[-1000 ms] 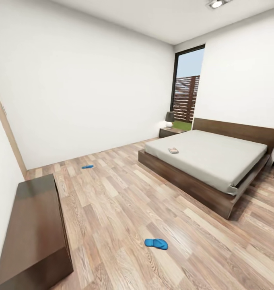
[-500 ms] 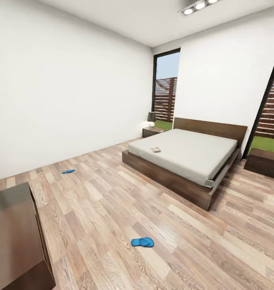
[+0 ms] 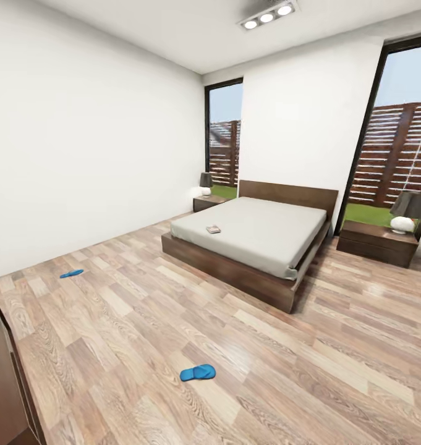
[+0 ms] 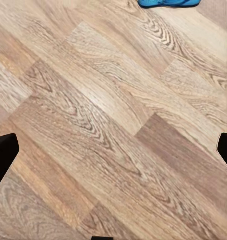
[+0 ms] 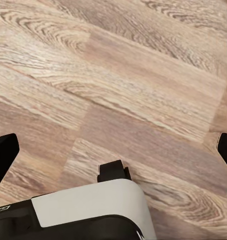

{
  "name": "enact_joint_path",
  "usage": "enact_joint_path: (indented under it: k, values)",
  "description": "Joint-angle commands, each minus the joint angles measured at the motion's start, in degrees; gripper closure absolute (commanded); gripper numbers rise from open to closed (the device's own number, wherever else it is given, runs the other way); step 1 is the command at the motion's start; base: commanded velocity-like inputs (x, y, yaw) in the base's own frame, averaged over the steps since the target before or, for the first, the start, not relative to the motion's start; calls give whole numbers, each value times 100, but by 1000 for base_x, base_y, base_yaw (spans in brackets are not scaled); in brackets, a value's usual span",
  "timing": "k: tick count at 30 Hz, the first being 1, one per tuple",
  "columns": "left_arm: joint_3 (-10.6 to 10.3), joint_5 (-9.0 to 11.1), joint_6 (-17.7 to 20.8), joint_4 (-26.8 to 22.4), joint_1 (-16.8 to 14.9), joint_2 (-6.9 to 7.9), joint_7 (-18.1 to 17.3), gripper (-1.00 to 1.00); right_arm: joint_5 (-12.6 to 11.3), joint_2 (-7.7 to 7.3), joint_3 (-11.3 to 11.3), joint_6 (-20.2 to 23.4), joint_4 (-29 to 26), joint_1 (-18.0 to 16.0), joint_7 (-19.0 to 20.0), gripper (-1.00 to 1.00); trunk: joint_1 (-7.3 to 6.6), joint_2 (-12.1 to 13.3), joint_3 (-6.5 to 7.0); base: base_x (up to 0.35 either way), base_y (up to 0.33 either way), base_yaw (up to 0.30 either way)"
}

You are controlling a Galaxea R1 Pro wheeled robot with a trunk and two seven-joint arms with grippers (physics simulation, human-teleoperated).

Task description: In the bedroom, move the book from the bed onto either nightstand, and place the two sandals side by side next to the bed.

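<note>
The bed (image 3: 266, 238) stands in the middle of the bedroom, headboard against the far wall. The book (image 3: 213, 229) lies on the mattress near its left edge. One nightstand (image 3: 210, 202) stands left of the bed and another nightstand (image 3: 376, 243) right of it, each with a lamp. One blue sandal (image 3: 198, 372) lies on the floor in front of me; the other sandal (image 3: 71, 273) is far off by the left wall. My left gripper (image 4: 115, 152) hangs open over bare planks, with the near sandal (image 4: 168, 2) at the frame's edge. My right gripper (image 5: 115, 150) is open over the floor.
A dark TV bench (image 3: 3, 383) stands close at my lower left. Tall windows (image 3: 399, 142) flank the headboard wall. Wide wood-plank floor (image 3: 142, 321) stretches between me and the bed. Part of my own white base (image 5: 88, 210) shows beneath the right gripper.
The whole head view has swung to the right: the bench slid toward the left edge, and the second window and right nightstand came into view. The book and sandals lie where they were.
</note>
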Motion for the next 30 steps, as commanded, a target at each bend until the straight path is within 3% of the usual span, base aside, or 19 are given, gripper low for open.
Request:
enact_joint_path:
  k: [1,30]
  values:
    - [15,0,-14,0,-1,-3,-1,-100,-11,2,-19,-7,2,-5,10,-100,0,-3,-4,0,0,-296]
    - [16,0,-14,0,1,-3,-1,-100,-11,2,-13,-10,1,-5,10,-100,0,-3,48,0,0,-296]
